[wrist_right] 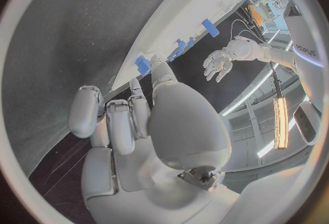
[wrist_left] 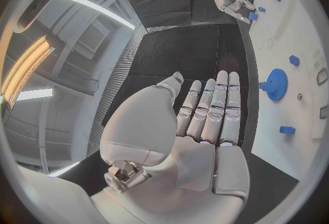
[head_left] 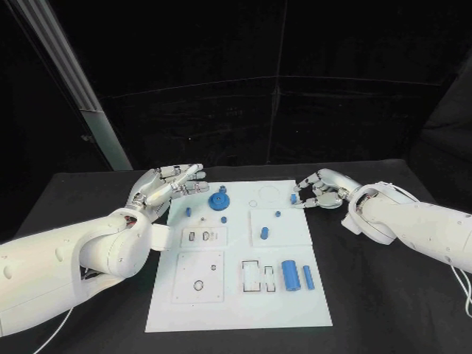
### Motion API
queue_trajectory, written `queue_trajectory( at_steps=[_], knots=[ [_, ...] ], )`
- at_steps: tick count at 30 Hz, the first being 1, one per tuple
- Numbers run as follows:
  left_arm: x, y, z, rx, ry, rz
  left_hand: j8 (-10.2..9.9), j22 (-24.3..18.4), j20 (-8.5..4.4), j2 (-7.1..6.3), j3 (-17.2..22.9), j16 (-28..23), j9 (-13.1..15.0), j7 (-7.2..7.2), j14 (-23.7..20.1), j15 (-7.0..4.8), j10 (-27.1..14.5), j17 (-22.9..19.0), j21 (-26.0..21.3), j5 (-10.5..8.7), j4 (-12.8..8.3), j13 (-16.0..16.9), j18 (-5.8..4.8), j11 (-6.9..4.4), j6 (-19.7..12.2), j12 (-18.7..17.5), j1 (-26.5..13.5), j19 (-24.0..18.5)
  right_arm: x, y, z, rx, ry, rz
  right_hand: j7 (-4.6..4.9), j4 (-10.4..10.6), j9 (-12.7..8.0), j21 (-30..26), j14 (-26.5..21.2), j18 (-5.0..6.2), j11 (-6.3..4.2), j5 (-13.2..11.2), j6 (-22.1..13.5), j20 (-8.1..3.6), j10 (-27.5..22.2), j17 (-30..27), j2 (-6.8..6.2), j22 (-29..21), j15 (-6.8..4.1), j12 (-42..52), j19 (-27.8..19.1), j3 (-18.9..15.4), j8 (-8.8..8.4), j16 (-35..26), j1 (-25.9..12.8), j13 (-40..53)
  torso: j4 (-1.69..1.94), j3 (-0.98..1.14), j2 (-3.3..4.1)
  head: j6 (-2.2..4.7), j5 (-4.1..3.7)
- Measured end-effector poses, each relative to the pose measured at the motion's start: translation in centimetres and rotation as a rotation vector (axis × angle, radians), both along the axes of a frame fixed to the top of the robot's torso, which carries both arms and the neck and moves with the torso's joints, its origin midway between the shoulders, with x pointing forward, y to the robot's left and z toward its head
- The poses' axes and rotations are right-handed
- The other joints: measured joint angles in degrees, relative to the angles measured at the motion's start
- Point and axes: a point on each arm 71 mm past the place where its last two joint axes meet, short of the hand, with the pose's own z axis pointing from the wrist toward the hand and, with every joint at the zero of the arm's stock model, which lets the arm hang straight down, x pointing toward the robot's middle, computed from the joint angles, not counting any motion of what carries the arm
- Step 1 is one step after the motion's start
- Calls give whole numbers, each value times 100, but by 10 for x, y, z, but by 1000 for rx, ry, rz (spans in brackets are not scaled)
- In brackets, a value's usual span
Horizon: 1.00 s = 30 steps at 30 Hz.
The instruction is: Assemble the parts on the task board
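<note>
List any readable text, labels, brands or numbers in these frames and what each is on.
Dark lettering runs across the robot's torso in the right wrist view, too small and bent to read.
Task board: small markings beside its slots, no legible characters.
Nothing else carries text.

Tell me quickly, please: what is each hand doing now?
Left hand: open, fingers straight, holding nothing.
Right hand: fingertips at a small blue part; whether it holds it cannot be told.
</note>
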Motion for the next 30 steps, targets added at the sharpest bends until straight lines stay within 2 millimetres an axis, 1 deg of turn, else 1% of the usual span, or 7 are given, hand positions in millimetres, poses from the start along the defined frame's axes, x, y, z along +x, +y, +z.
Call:
queue_trajectory(
  at_steps=[3,7,10,13,15,19,30],
  knots=[
    [0,0,0,0,0,0,0,0,0,0,0,0,0,0,0,0,0,0,0,0,0,0,0,0,0,0,0,0,1,2,0,-1,-1,2,0,0,0,0,0,0,0,-5,0,0,0,0,0,12,0,0,0,0,0,0,0,0,0,1,0,-9,-5],
    [0,0,0,0,0,-1,0,1,0,0,0,0,0,0,0,0,0,0,0,0,0,0,0,0,0,0,0,0,2,5,-1,0,-1,6,-2,-66,12,0,0,0,0,-186,2,0,0,0,49,29,0,21,0,66,20,0,47,1,-1,1,0,-20,-10],
    [0,0,0,0,0,-1,0,1,0,0,20,0,0,0,0,0,0,0,0,0,-20,0,0,0,0,0,0,0,3,6,-2,0,0,6,-14,-129,22,0,-1,0,0,-362,71,0,0,0,135,50,1,56,0,129,38,0,69,9,-1,-1,0,-17,-15],
    [0,0,0,-1,0,-1,0,1,0,0,23,0,0,0,0,0,0,0,0,0,-23,0,0,0,0,0,0,0,3,6,-2,-1,1,5,-20,-187,22,0,-10,0,1,-439,130,17,-1,0,218,83,10,96,26,188,45,23,106,44,-1,-2,0,-16,-15],
    [0,0,0,-1,0,-2,0,-1,0,0,23,0,0,0,0,0,0,-5,0,0,-23,0,0,0,0,0,0,0,4,6,-2,-1,1,5,-21,-223,28,0,-10,-1,-1,-503,190,-10,1,0,311,118,10,111,54,280,71,23,144,261,-1,-2,0,-21,-15],
    [0,0,0,-1,1,-2,0,-4,0,0,23,0,0,0,0,0,0,-5,0,0,-23,0,0,0,0,0,0,0,4,7,-3,-2,3,6,-44,-278,28,24,-9,0,-38,-503,307,-10,39,0,434,149,11,114,54,391,104,50,217,747,-1,-2,-1,-28,-15],
    [0,0,0,-1,1,-3,0,-3,0,0,23,0,0,0,0,0,0,-5,0,0,-23,0,0,0,0,1,0,0,4,10,-4,-8,14,20,-92,-371,33,24,0,0,-63,-503,442,-30,63,0,448,176,-44,119,74,484,104,54,233,842,-2,0,-3,-40,-7]
  ],
)
